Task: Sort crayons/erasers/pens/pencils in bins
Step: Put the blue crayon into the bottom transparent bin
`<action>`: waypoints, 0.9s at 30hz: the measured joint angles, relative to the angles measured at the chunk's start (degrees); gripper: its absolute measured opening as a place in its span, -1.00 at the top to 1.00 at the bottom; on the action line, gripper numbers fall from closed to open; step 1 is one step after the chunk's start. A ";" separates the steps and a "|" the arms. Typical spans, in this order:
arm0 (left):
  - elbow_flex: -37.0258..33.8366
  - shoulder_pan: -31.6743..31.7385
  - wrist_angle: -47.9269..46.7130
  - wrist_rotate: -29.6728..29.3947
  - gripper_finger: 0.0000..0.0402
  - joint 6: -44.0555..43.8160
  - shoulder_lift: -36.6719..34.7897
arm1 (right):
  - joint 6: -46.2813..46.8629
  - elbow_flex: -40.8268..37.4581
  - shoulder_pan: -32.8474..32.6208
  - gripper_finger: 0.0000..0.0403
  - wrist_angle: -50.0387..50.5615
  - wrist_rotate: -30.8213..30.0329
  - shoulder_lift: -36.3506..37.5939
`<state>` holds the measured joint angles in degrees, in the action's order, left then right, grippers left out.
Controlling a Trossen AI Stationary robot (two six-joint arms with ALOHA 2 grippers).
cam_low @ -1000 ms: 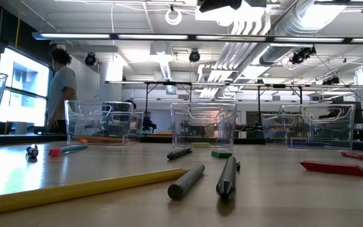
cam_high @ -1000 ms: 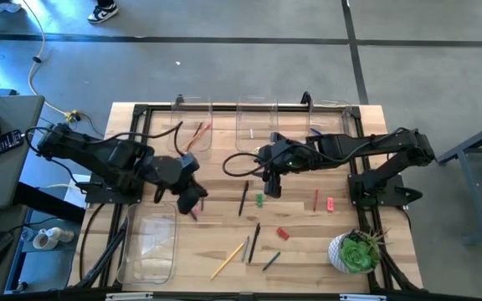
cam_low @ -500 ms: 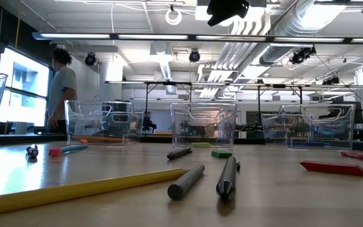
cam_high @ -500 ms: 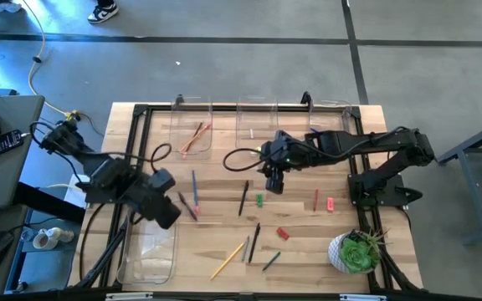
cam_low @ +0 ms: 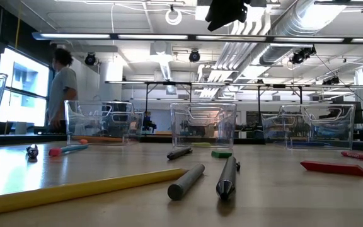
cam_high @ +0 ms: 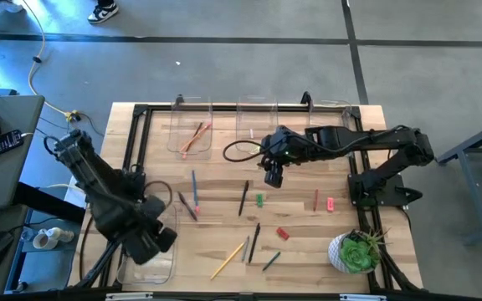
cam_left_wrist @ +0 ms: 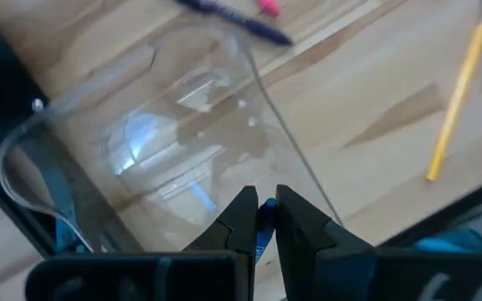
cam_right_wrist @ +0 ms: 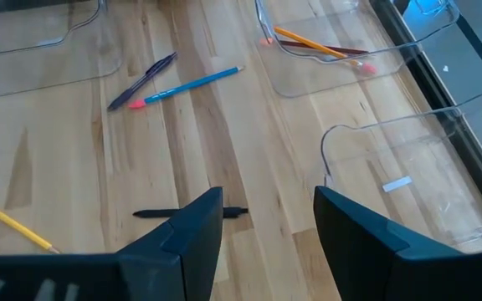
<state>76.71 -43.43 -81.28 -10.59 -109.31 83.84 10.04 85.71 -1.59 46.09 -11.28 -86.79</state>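
Note:
My left gripper (cam_high: 154, 242) hangs over the long clear bin (cam_high: 141, 259) at the near left and is shut on a blue pen (cam_left_wrist: 265, 221). My right gripper (cam_high: 273, 176) is open and empty above the table's middle, over a black pen (cam_right_wrist: 191, 213). Three clear bins stand along the far edge; the left one (cam_high: 192, 134) holds orange pencils (cam_right_wrist: 320, 46). A blue pencil (cam_high: 195, 191) and a dark pen (cam_high: 187, 205) lie left of centre. A green eraser (cam_high: 259, 201), a red crayon (cam_high: 315, 199) and a pink eraser (cam_high: 330, 203) lie flat on the wood. My left gripper pinches the blue pen (cam_left_wrist: 264, 227) between its two fingers; only a short piece shows in the narrow gap, so which part it has cannot be told. The fingers point down, above the long bin's floor (cam_left_wrist: 166, 150).
A yellow pencil (cam_high: 228, 259), two dark pens (cam_high: 253, 241) and a red eraser (cam_high: 282, 233) lie near the front. A potted plant (cam_high: 354, 251) stands at the near right. The middle (cam_high: 256, 125) and right (cam_high: 329, 121) far bins stand beside the pencil bin. A person stands far behind the table (cam_low: 60, 82).
My left gripper has gone from beside the blue pencil and dark pen toward the table's near left, ending over the long bin. My right gripper has drifted slightly toward the far edge and stayed open.

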 joint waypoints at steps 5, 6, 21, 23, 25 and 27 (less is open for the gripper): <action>0.00 -2.02 0.01 2.92 0.93 -7.16 5.36 | -0.50 0.00 0.78 0.10 0.01 0.04 -0.02; 0.00 -2.42 0.02 3.54 0.93 -8.52 6.30 | -1.00 0.00 0.87 0.10 0.01 0.05 -0.02; 0.00 -5.39 1.90 12.07 0.93 -19.59 16.28 | -4.11 0.00 1.25 0.10 0.04 0.20 -0.02; 0.00 -5.39 2.07 12.07 0.93 -19.60 17.03 | -4.11 0.00 1.25 0.10 0.53 0.21 -0.02; 0.00 -5.39 2.21 12.07 0.93 -19.62 17.76 | -4.11 0.00 1.25 0.10 1.11 0.19 -0.02; 0.00 -5.39 2.21 12.05 0.93 -19.62 18.08 | -4.11 0.00 1.25 0.10 1.60 0.19 -0.02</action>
<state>76.71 -48.82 -79.07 1.45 -128.94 101.92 5.93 85.71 -0.34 47.68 -11.09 -86.80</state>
